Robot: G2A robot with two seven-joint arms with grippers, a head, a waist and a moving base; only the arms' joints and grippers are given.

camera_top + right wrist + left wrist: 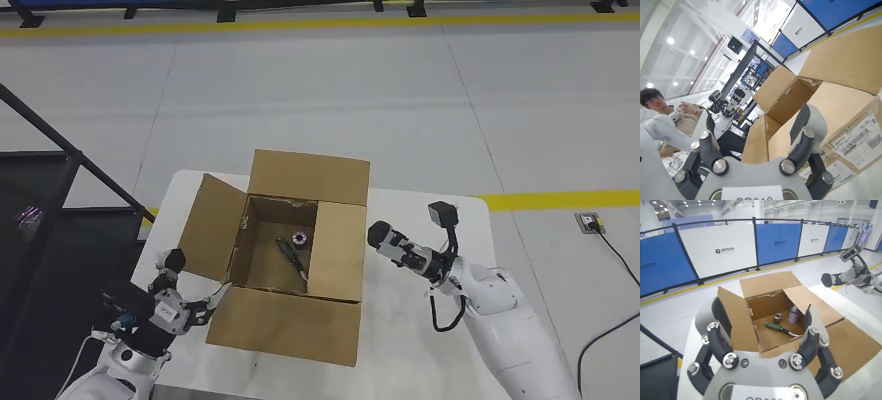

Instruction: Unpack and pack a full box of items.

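Prob. unpacking: left tool open, empty; open brown cardboard box just ahead; right tool open, box alongside. Nxt: dip in for green-handled ratchet.

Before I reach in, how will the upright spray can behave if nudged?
The spray can stands tall and narrow by the cardboard box wall, so it probably tips easily. Once down, its round body would likely roll.
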